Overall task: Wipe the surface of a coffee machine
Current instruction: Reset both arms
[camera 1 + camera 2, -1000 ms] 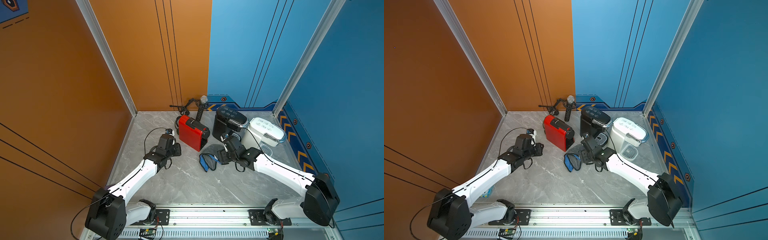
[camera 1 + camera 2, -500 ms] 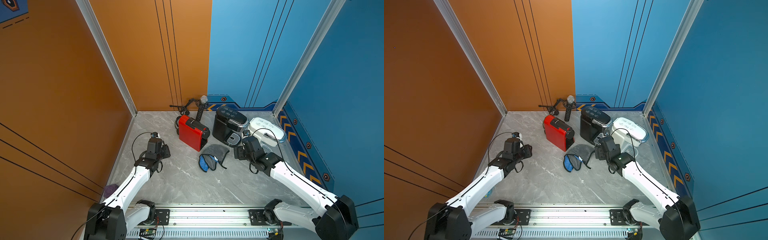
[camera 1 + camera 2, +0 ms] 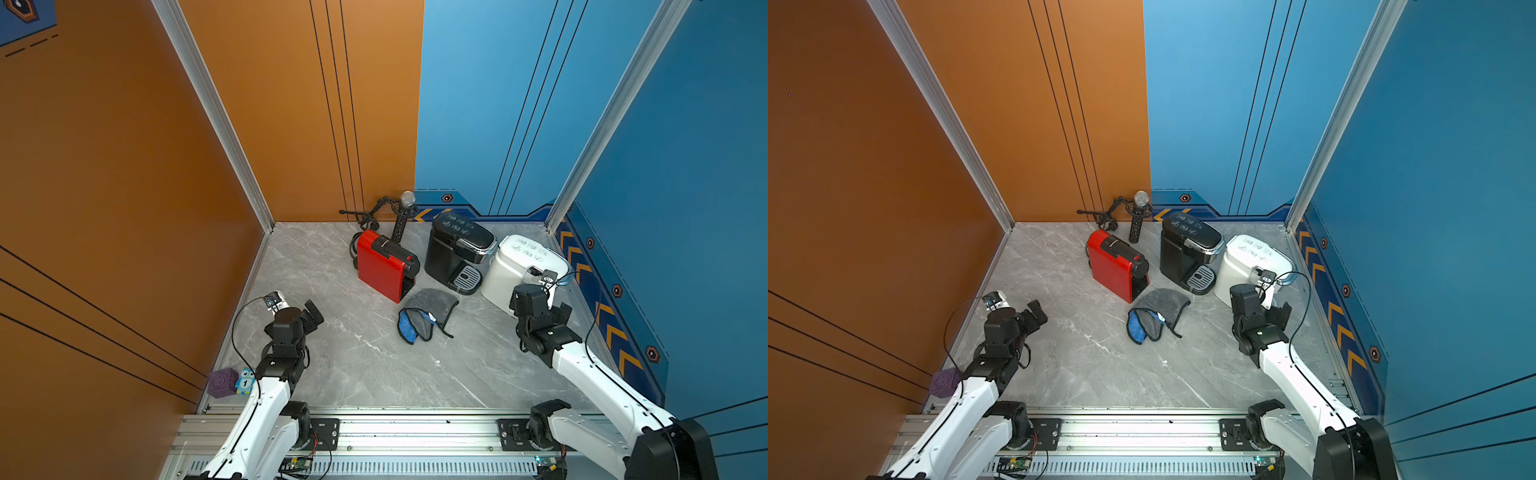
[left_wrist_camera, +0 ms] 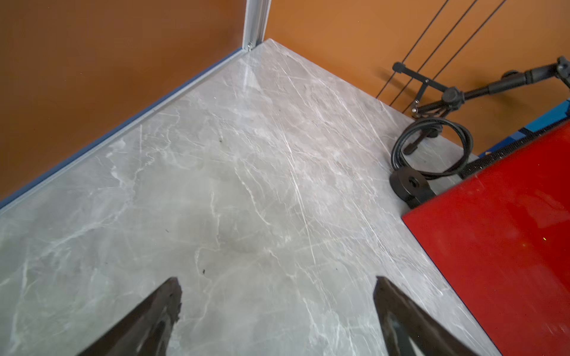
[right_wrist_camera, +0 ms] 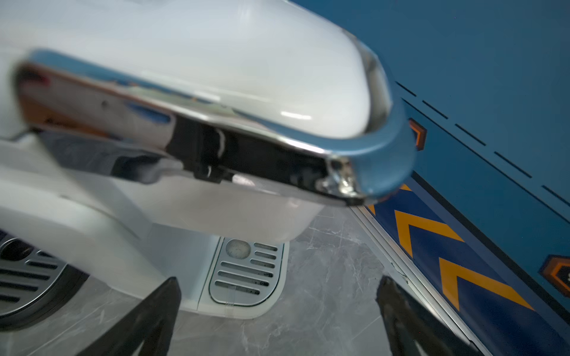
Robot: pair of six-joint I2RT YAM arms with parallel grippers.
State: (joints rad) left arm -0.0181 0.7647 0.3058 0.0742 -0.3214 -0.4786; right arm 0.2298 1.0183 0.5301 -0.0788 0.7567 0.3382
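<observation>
Three coffee machines stand at the back: a red one (image 3: 386, 266) (image 4: 499, 240), a black one (image 3: 457, 251) and a white one (image 3: 523, 266) (image 5: 216, 61). A crumpled grey and blue cloth (image 3: 424, 313) (image 3: 1154, 313) lies free on the marble table in front of them. My left gripper (image 3: 305, 316) (image 4: 277, 282) hovers open and empty over bare marble, left of the red machine. My right gripper (image 3: 548, 309) (image 5: 277, 282) is open and empty just in front of the white machine's drip tray (image 5: 246, 274), near the right wall.
A microphone on a stand (image 3: 405, 212) and a coiled black cable (image 4: 431, 148) sit at the back behind the red machine. A purple cube (image 3: 224, 382) and a small blue toy (image 3: 245, 380) lie at the front left corner. Walls enclose three sides; the arms' rail (image 3: 395, 428) runs along the front.
Both arms have drawn back and outward, the left away from the red machine, the right away from the cloth towards the white machine. Both grippers have opened wider. The cloth stays on the table.
</observation>
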